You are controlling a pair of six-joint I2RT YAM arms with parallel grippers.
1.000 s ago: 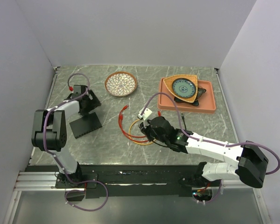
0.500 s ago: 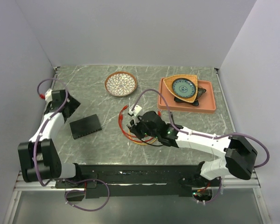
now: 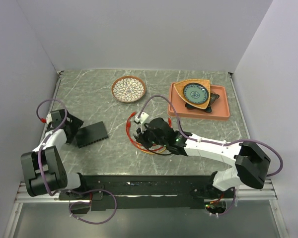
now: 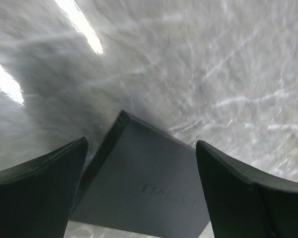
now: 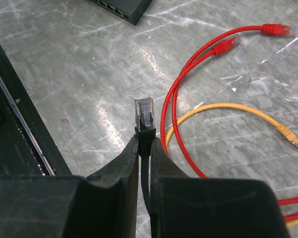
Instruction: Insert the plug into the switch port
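The switch [image 3: 92, 134] is a flat matte-black box lying on the marble table left of centre. My left gripper [image 3: 72, 130] stands open at its left end; in the left wrist view the switch [image 4: 149, 188] lies between and below the two wide-apart fingers [image 4: 39, 193], with no contact visible. My right gripper [image 3: 140, 136] is shut on the black boot of a cable, and the clear plug [image 5: 144, 113] sticks out past the fingertips [image 5: 144, 143]. A corner of the switch [image 5: 121, 6] with its sockets shows far ahead of the plug.
Red cables [image 5: 188, 74] and a yellow cable [image 5: 238, 109] lie looped on the table under and right of the right gripper. A patterned plate [image 3: 129, 89] sits at the back. An orange tray [image 3: 223, 111] with dishes stands back right. A black rail [image 3: 139, 181] runs along the near edge.
My left gripper swung from above the switch out to the left, then came down to the switch's left end. The right gripper carried the plug leftward, toward the switch.
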